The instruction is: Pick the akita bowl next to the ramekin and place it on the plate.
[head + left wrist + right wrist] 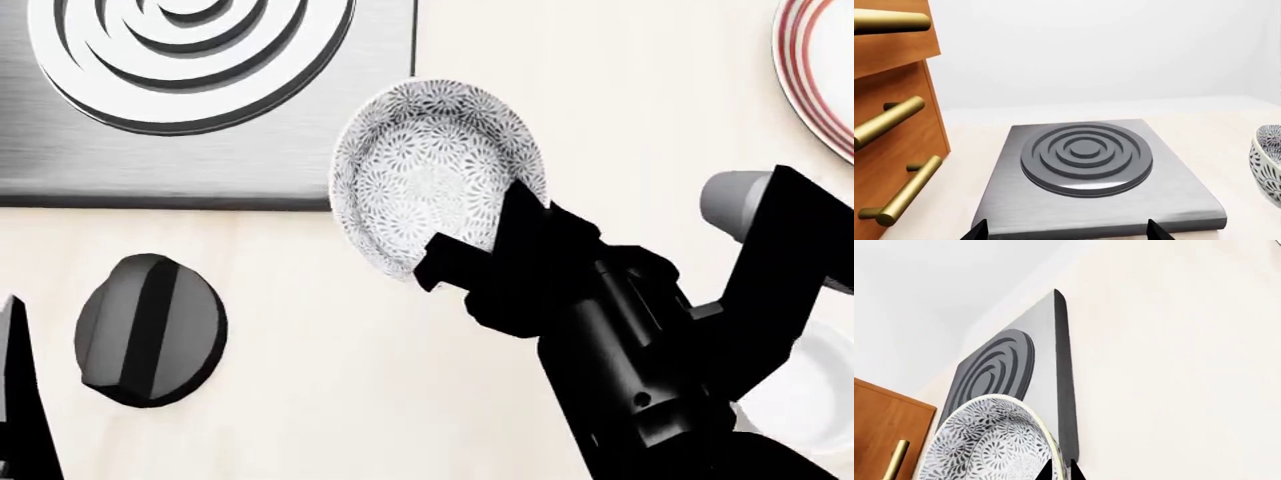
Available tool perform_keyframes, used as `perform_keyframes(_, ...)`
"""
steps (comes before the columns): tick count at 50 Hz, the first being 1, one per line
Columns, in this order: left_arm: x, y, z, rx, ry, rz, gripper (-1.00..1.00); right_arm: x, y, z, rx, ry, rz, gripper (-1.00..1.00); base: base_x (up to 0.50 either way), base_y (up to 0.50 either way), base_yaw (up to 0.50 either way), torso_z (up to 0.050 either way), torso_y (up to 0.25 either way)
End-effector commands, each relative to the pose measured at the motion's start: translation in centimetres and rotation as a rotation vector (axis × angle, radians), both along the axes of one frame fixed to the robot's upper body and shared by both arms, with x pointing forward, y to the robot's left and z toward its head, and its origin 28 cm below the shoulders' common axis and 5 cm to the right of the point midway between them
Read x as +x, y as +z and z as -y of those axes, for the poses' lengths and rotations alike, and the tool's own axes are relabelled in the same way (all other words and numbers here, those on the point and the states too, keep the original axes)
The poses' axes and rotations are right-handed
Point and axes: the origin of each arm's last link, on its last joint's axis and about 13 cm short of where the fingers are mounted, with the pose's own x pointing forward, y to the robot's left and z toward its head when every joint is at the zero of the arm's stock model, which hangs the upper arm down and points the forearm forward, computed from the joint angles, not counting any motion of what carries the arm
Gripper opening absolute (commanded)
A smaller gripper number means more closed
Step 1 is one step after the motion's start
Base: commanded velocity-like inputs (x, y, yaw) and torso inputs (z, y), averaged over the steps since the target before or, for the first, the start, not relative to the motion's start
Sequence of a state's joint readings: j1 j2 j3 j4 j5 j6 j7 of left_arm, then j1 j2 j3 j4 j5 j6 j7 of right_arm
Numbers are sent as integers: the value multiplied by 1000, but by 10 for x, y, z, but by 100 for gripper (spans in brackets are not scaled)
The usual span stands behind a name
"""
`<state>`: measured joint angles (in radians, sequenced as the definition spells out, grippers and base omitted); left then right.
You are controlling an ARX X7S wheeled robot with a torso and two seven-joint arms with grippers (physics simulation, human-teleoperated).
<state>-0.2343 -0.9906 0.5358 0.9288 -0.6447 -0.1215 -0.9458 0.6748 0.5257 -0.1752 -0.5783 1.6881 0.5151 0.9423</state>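
Note:
The akita bowl (427,170), white with a dense grey floral pattern, is tilted so its inside faces the head camera, just right of the stove's front corner. My right gripper (514,215) is shut on the bowl's near rim. In the right wrist view one fingertip sits inside the rim and one outside, at my right gripper (1061,471), with the akita bowl (987,440) filling the lower corner. The red-striped plate (817,80) lies at the far right edge. Part of the white ramekin (817,392) shows behind my right arm. My left gripper (1067,231) is open and holds nothing, facing the stove; the akita bowl (1269,162) shows at that view's edge.
A grey stove plate with a ringed burner (200,130) lies at the upper left, its black knob (150,330) in front on the pale counter (641,120). A wooden cabinet with brass handles (894,150) stands beside the stove.

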Motion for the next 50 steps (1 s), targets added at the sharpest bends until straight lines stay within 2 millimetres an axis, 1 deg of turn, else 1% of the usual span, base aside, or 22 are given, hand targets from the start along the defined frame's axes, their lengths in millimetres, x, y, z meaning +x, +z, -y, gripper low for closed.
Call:
perform_keyframes(1,-2,-2,1,2,-4,-5,100,15,16,9,67,13,20,-100,0,0,0,0,0)
perform_keyframes(4,-3,-1,1,1,-4,-4,100,17,20,10,72,19,26,-100,0,0,0,0,0)
perform_keyframes(22,-2,-3,1,5,-2,-6,100,48,38,18,97,-21,-2,-100,0,0,0,0,1)
perform_keyframes(32,-2,-4,1,5,-3,-9,100,66,46,21,98,-42,-37,-100,0,0,0,0,0)
perform_keyframes(37,-1,-5,1,5,-3,-10,100,79,57,24,75,-69,-53,-100,0,0,0,0,0)
perform_keyframes(43,-1,-5,1,3,-3,-12,100,89,62,27,71,-90,-62,-100,0,0,0,0,0)
perform_keyframes(50,-2,-5,0,3,0,-13,100,96,67,32,72,-116,-64,-100,0,0,0,0,0)
